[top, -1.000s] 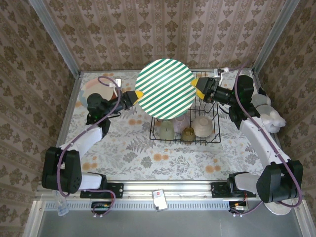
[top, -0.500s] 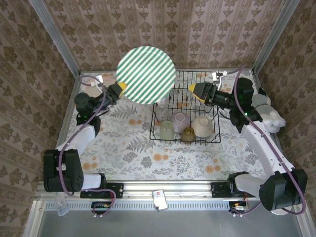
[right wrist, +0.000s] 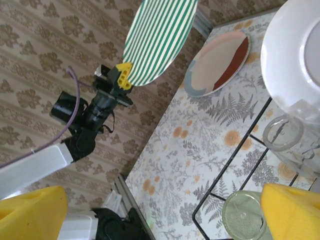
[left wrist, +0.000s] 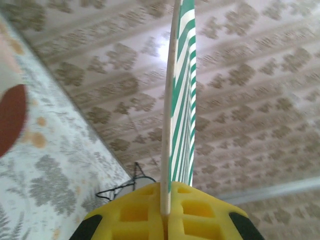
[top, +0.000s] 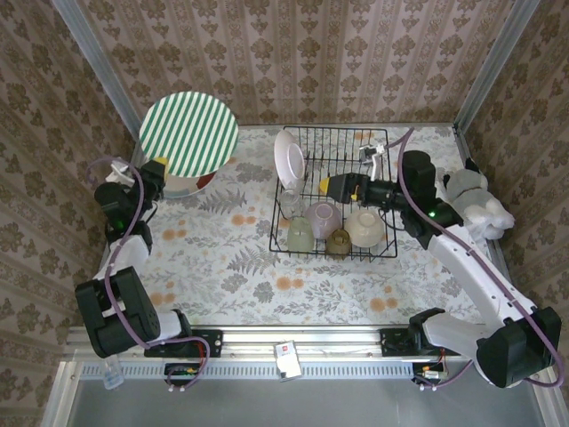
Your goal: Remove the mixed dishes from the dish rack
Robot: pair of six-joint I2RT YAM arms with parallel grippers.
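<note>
Since 1 second ago, my left pincer (top: 158,165) has carried the green-striped plate (top: 188,133) from above the dish rack (top: 351,147) to the far-left corner of the table (top: 222,258). My right pincer (top: 331,186) has let go of the plate's rim and come down over the rack.

My left pincer is clamped shut on the plate's lower edge. From that wrist the disc stands edge-on: thin, with a smooth cream back and green-and-white bands on its face, pinched between 2 yellow pads (left wrist: 135,212) moulded with square hollows. It hangs above the reddish plate (top: 187,185), a flat round with a rust patch that lies on the fern-printed cloth.

My right pincer is spread wide with nothing between its blocky yellow pads (right wrist: 292,210). It hovers over the middle of the rack, a rectangular basket of thin black wire.

1 glossy white plate (top: 288,158) stands upright in a slot at the rack's far-left. Along the near side sit a pale green tumbler (top: 300,234), a lilac bowl (top: 323,214), a small amber cup (top: 339,240) and a rounded cream bowl (top: 364,227). A clear glass (top: 289,203) stands just behind the tumbler.
</note>
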